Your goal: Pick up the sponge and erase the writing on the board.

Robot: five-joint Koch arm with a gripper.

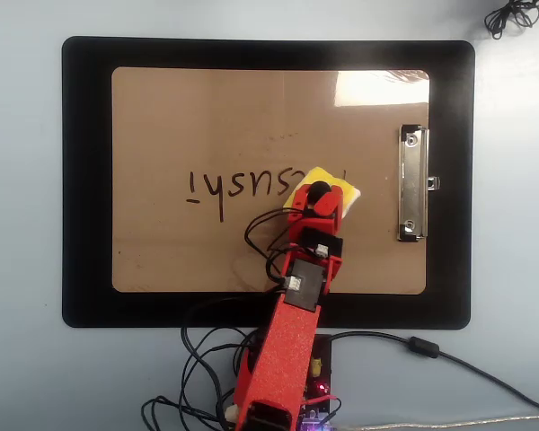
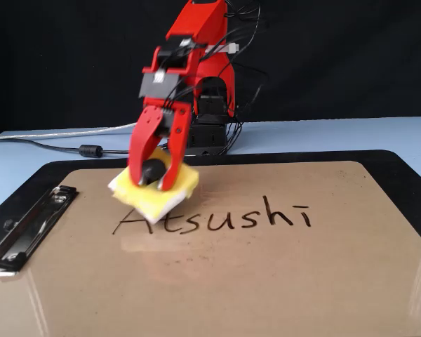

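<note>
My red gripper (image 1: 320, 194) (image 2: 152, 178) is shut on the round black knob of the small yellow sponge (image 1: 298, 193) (image 2: 185, 184). The sponge hangs tilted at the "A" end of the black writing (image 1: 238, 186) (image 2: 228, 217), and hides the first letters in the overhead view. Whether the sponge touches the surface I cannot tell. The writing runs across the middle of the light-brown board (image 1: 242, 108) (image 2: 266, 281). The rest of the word shows intact.
The board lies on a larger black mat (image 1: 85, 180) (image 2: 407, 175), its silver clip (image 1: 412, 183) (image 2: 28, 226) near the sponge's end. The arm's base (image 1: 292, 359) (image 2: 210, 130) and cables (image 1: 431, 350) sit off the mat's near edge. A cable bundle (image 1: 512, 13) lies at one corner.
</note>
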